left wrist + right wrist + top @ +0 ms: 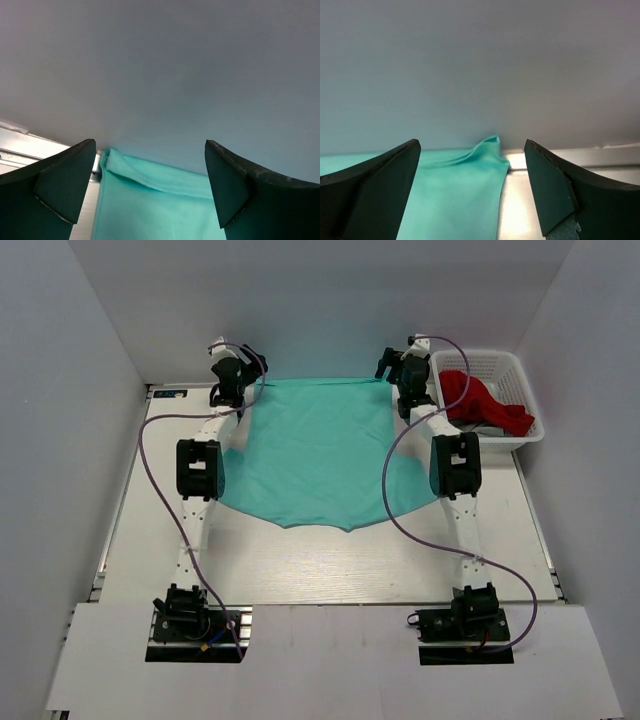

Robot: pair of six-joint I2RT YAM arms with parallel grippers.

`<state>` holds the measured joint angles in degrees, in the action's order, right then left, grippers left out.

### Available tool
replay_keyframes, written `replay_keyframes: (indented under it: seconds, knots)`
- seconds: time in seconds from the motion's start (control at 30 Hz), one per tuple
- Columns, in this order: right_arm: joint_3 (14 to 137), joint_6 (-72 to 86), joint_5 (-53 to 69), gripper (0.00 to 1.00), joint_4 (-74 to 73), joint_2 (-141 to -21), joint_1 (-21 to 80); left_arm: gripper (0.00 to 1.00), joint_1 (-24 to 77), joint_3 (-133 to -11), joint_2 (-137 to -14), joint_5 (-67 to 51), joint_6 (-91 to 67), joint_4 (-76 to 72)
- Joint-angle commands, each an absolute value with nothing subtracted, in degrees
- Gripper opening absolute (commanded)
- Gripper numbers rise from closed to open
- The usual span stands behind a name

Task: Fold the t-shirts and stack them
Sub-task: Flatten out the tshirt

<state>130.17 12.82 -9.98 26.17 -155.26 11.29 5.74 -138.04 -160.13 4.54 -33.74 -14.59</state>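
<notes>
- The pale tabletop (300, 560) carries both arms, bolted at its near edge, and all the laundry.
- A teal-green t-shirt (310, 455) lies spread flat across the middle of the tabletop's far half. Its straight far edge runs along the tabletop's far edge, and its curved near edge reaches about mid-table, between the two arms.
- A white plastic lattice basket (497, 357) sits at the far right corner of the tabletop, just beside the right arm.
- A bright red t-shirt (480, 400) lies crumpled inside the basket.
- The left gripper (150, 145) hovers over the teal shirt's far left corner, jaws spread wide and gripping nothing; the cloth's corner shows a small rolled lip below.
- The right gripper (472, 142) hovers over the far right corner of the same shirt, jaws likewise wide and empty, the corner slightly peaked beneath.
</notes>
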Motion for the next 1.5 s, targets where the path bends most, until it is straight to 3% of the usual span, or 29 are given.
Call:
replay_keyframes:
  seconds: [0.0, 0.17, 0.4, 0.67, 0.77, 1.03, 1.23, 1.37, 1.47]
  knots:
    - [125.61, 10.46, -3.53, 0.90, 25.32, -143.54, 12.30, 1.00, 5.45, -135.47, -147.87, 0.45, -34.19, -12.84]
    - [111.04, 10.46, -2.89, 0.90, 12.06, -129.50, 15.29, 1.00, 6.23, -120.88, -131.69, -4.66, -31.82, -0.65]
    - [87.06, 19.07, 1.65, 0.90, 6.24, -114.63, 17.75, 1.00, 8.17, -85.40, -109.02, -9.14, -34.71, 6.05]
    - [70.06, 21.53, 0.26, 0.90, 0.09, -105.04, 20.48, 1.00, 9.40, -58.93, -95.82, -9.84, -36.65, 10.56]
    - [64.43, 22.67, 0.26, 0.90, -1.84, -102.57, 21.36, 1.00, 9.40, -54.16, -94.23, -6.25, -37.18, 10.55]
    - [53.10, 24.16, 0.26, 0.90, -9.49, -98.00, 29.61, 1.00, 7.83, -56.50, -100.45, 3.85, -37.18, 16.43]
    - [42.63, 29.96, 7.37, 0.90, -11.69, -90.80, 42.17, 1.00, 7.30, -73.08, -113.71, 10.99, -37.18, 25.04]
    - [49.54, 27.52, 11.85, 0.90, -14.23, -93.84, 58.39, 1.00, 7.29, -85.93, -123.64, 8.11, -36.57, 28.82]
    - [56.32, 19.11, 18.35, 0.90, -13.98, -98.78, 64.31, 1.00, 7.29, -96.65, -131.45, 6.24, -34.90, 30.49]
